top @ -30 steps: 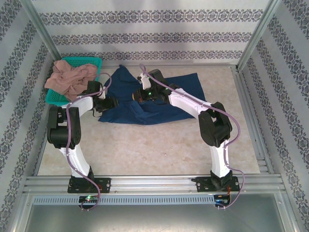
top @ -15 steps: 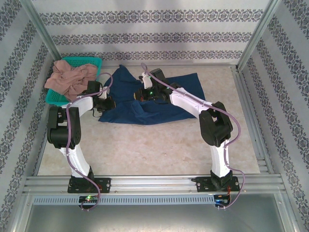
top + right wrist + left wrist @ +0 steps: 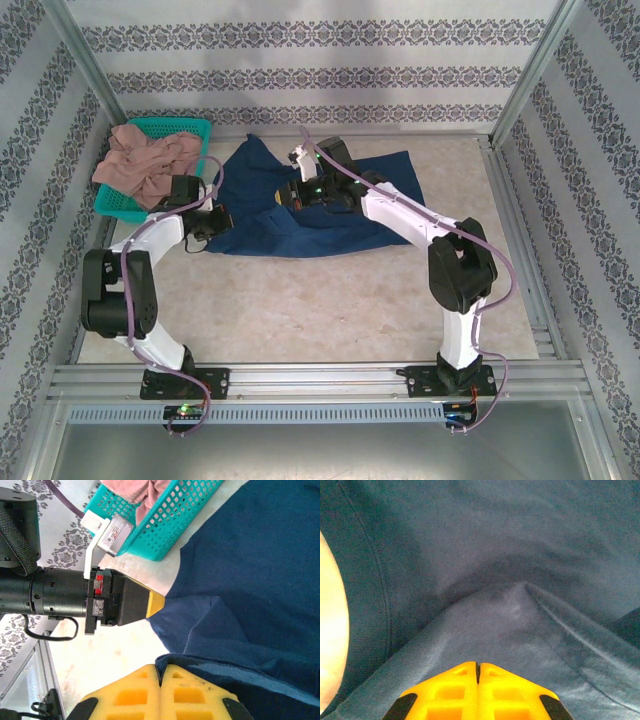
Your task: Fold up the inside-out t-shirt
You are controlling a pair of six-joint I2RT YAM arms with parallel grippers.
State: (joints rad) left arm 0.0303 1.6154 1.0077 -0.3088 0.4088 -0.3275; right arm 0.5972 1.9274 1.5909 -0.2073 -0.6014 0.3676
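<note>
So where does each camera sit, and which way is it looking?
Top external: above and behind the arms, looking down at the table; left arm, right arm, navy t-shirt, teal basket.
Left wrist: on the left arm's wrist, facing along the left gripper, shut above navy cloth.
Right wrist: on the right arm's wrist, facing past the right gripper, shut on the t-shirt's edge, toward the basket.
Shared: top and right wrist both show basket and left gripper.
</note>
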